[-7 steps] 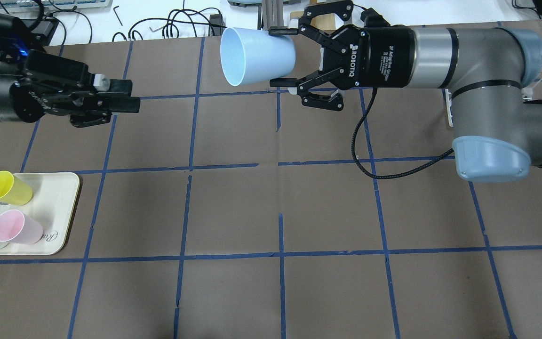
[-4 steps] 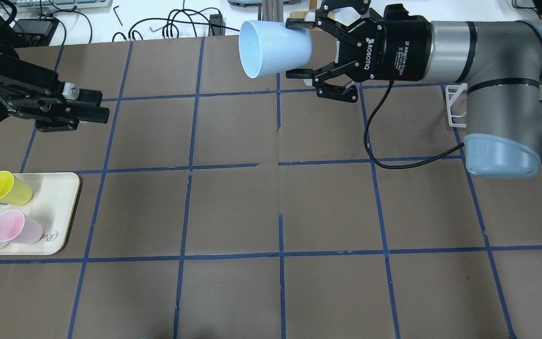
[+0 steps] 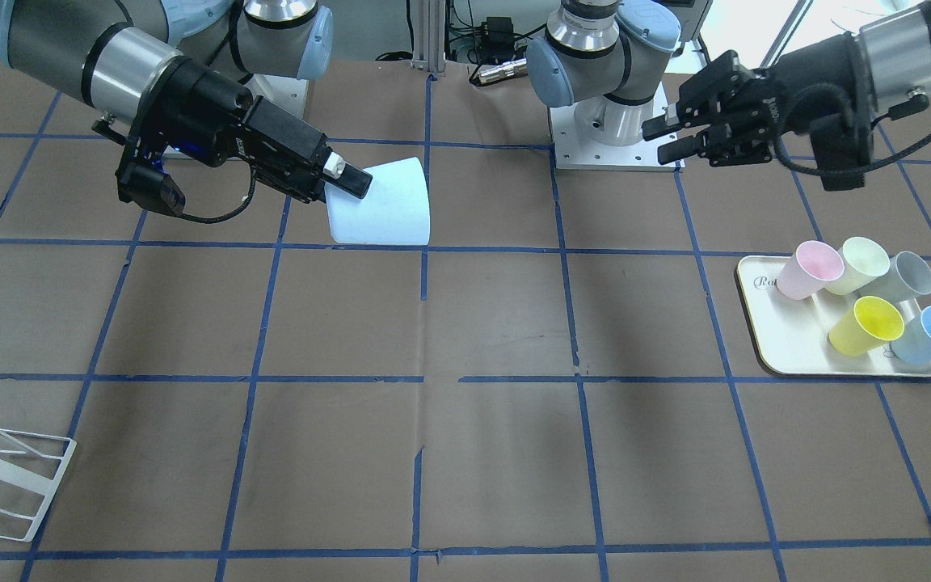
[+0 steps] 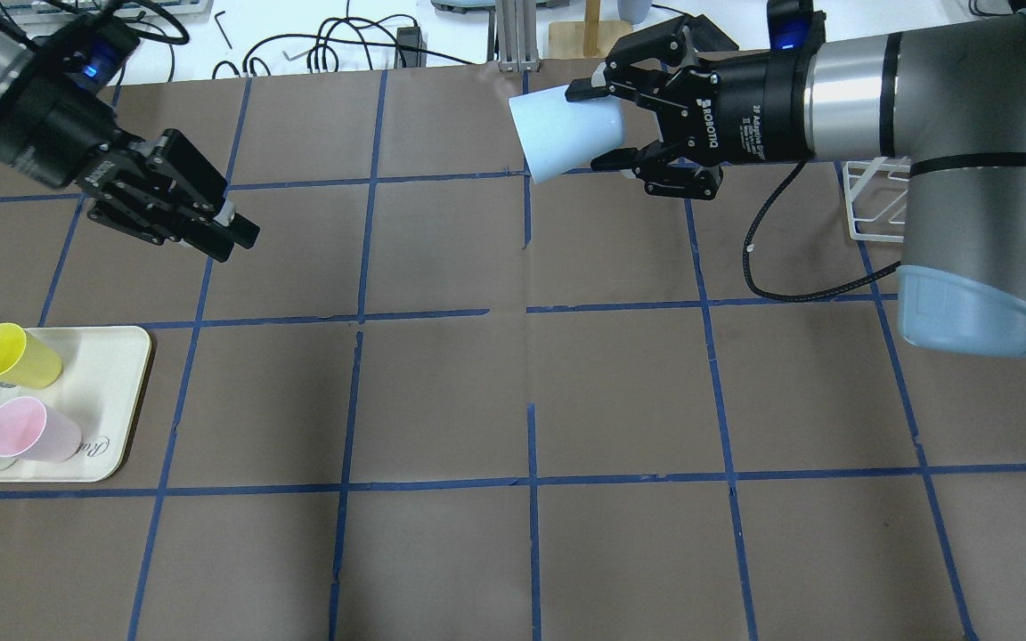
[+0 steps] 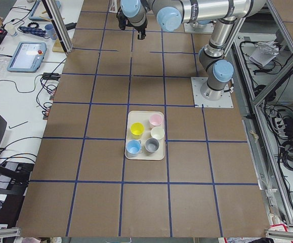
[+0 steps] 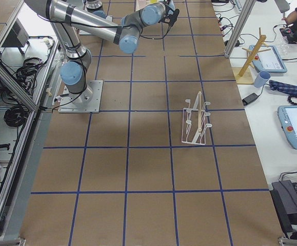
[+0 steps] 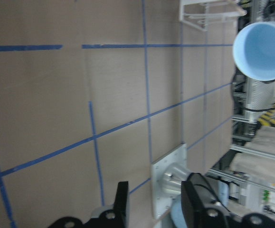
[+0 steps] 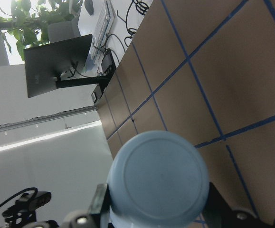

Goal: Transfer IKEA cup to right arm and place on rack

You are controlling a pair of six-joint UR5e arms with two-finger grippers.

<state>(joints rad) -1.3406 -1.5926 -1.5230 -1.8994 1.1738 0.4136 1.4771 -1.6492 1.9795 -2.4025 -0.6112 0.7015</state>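
My right gripper (image 4: 600, 126) is shut on the IKEA cup (image 4: 564, 135), a pale sky-blue tumbler held on its side above the far middle of the table, mouth toward my left arm. In the front view the same gripper (image 3: 350, 183) holds the cup (image 3: 389, 206). The right wrist view shows the cup's base (image 8: 158, 180) between the fingers. My left gripper (image 4: 237, 233) is empty, its fingers slightly apart, well left of the cup. The left wrist view shows the cup's mouth (image 7: 263, 47). The white wire rack (image 3: 9, 477) stands at the table's right end, partly hidden by the right arm in the overhead view (image 4: 874, 203).
A cream tray (image 3: 789, 347) at the table's left end holds several tumblers, among them a second light-blue one (image 3: 930, 333), a yellow one (image 3: 865, 325) and a pink one (image 4: 28, 429). Cables and a wooden stand lie beyond the table's far edge.
The right gripper has carried the cup to the right and turned it. The left arm has drawn back and swung, so its gripper now points down and to the right.
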